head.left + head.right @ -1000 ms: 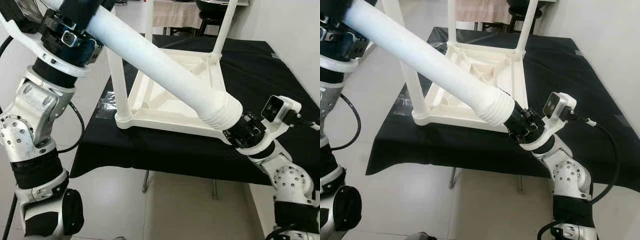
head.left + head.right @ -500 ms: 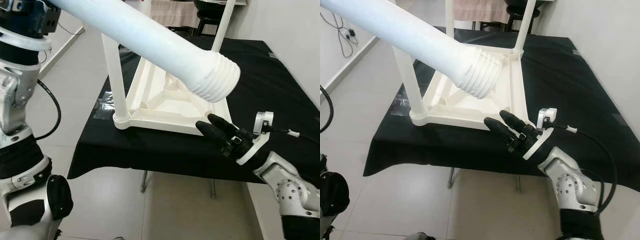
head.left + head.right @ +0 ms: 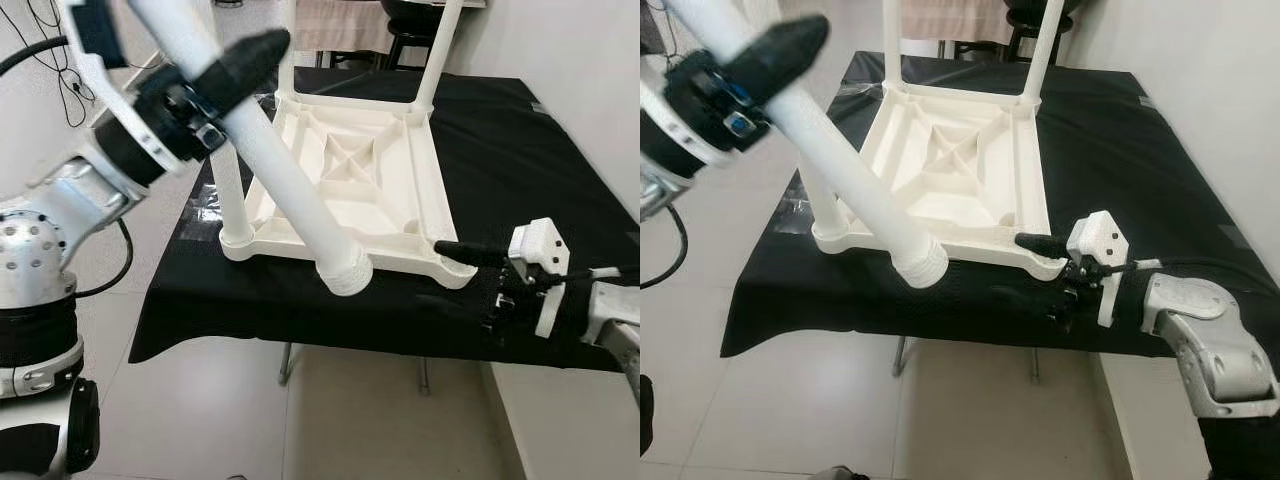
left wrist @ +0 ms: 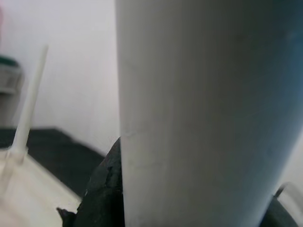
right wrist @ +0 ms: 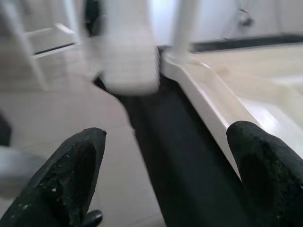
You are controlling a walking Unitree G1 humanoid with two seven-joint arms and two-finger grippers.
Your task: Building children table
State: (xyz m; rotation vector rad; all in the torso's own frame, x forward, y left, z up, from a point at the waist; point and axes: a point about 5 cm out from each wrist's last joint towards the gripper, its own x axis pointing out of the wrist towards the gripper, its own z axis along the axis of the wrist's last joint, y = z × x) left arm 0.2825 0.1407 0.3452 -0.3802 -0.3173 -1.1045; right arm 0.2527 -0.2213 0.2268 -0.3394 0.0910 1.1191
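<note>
While the white leg (image 3: pixel 290 200) is gripped by the left gripper (image 3: pixel 235 70), the right gripper (image 3: pixel 1035 270) (fingers spread apart) is held beside the upturned tabletop (image 3: pixel 350 185).

No text, label, brand, number or sign can be read anywhere.

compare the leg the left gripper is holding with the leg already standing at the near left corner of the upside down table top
The loose leg is clamped in the left gripper and slants down with its ribbed end hanging off the table top's near edge; the fitted leg stands upright, seated in its corner socket. The loose leg's threaded end is exposed; the fitted leg's end is hidden in the table top. Both are plain white tubes of similar thickness.
</note>
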